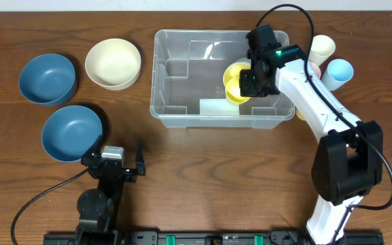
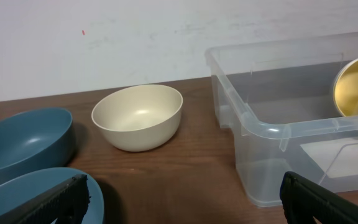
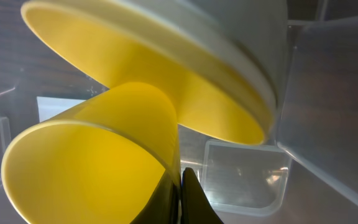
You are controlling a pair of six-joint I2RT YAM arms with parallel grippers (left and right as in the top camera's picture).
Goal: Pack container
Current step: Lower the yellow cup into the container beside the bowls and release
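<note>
The clear rectangular plastic container (image 1: 182,82) sits mid-table on the dark wooden table (image 1: 203,184). Inside the container's right end, the right pincer (image 3: 180,186) is clenched on the thin rim wall of a yellow plastic cup (image 3: 92,162). The cup hangs tilted, its mouth turned sideways, and appears to touch a yellow plastic bowl (image 3: 154,81) standing on edge near the container's right wall.

The left pincer (image 2: 184,182) is released wide and grasps nothing, raised over the table left of the container's front corner. A cream round bowl (image 2: 138,117) and two blue bowls (image 1: 46,78) wait outside, left of the container.

The step in hand looks like placing the cup. It would go best if the cup is lowered until the container's floor or the yellow bowl bears it, and only then let go. Lifting the fingers straight up afterwards avoids dragging the cup or toppling the bowl. Nesting cup and bowl tightly at the container's right end would leave room for the other bowls.
</note>
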